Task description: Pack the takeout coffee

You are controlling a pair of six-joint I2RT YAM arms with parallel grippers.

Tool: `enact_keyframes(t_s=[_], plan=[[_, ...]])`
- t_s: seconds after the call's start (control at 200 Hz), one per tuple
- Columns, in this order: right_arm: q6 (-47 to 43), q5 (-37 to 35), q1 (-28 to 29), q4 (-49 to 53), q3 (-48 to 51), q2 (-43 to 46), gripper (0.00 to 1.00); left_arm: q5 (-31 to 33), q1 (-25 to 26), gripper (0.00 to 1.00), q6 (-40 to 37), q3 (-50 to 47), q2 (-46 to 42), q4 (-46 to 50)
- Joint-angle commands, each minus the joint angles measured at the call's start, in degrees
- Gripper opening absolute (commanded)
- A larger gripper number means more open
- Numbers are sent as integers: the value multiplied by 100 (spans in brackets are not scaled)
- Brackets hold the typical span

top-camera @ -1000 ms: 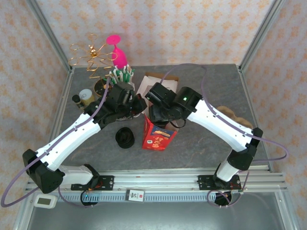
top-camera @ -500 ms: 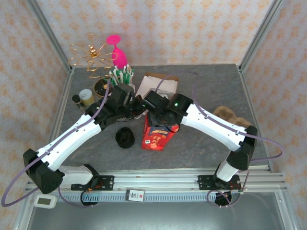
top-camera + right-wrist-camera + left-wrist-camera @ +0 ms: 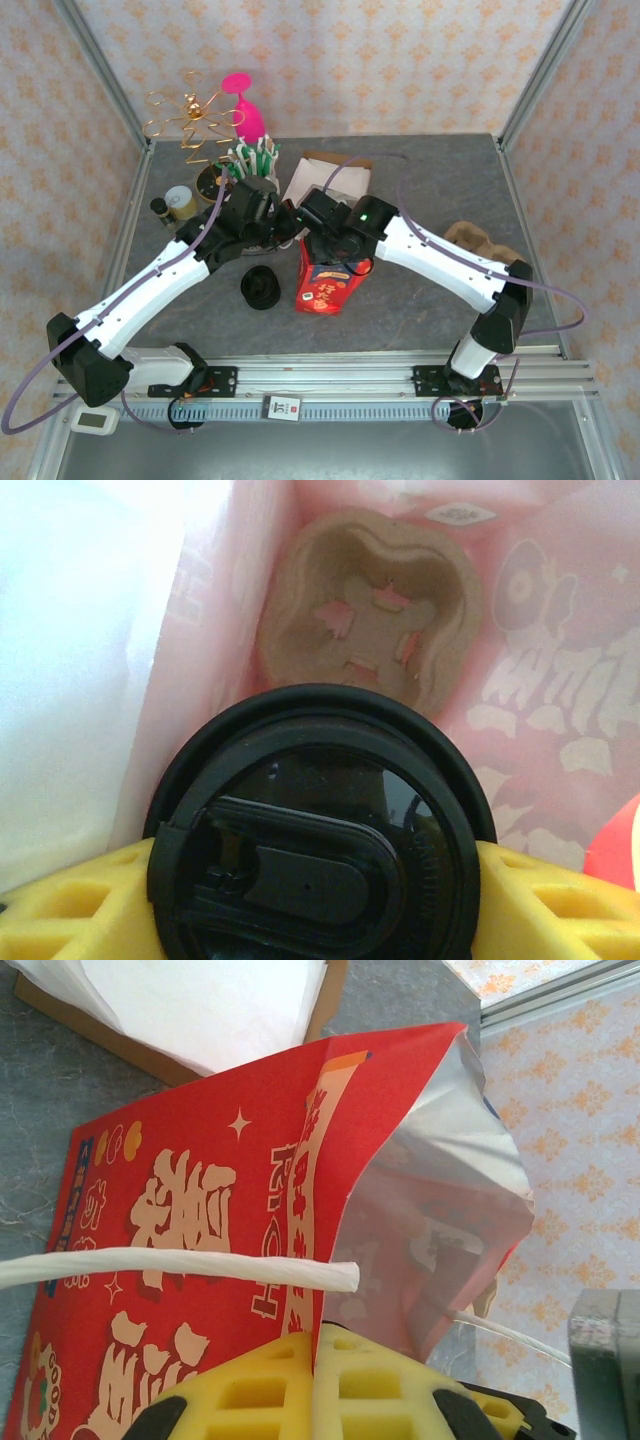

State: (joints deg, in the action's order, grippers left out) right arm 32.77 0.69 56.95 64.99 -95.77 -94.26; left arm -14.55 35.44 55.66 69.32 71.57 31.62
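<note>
clamping lidded cup (image 3: 320, 830) between right fingers (image 3: 60, 905) above cardboard carrier (image 3: 370, 610) inside red bag (image 3: 200, 1210); pinching rim of open bag between left fingers (image 3: 270, 1390).

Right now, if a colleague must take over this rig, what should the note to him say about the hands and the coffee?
Left hand: shut on the rim of the red bag, holding its mouth open.
Right hand: around the coffee cup with the black lid, held in the bag's mouth above the cardboard carrier on the bag's bottom.
Done: carrier is in the bag, cup is gripped over it.
Left: lower the cup into the carrier, release, withdraw, then let go of the bag. A black cup-like thing stands left of the bag and may need packing too.
</note>
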Motion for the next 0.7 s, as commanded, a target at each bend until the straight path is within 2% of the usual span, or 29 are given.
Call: enact_keyframes(t_s=[0.0,0.696], plan=[[-153,218,-45,135,233,-193,66,150,-59,3,-80,-142,-128,-125],[-335,538,-84,-110,597,-430,68,278,-72,4,-206,-301,-73,-124]])
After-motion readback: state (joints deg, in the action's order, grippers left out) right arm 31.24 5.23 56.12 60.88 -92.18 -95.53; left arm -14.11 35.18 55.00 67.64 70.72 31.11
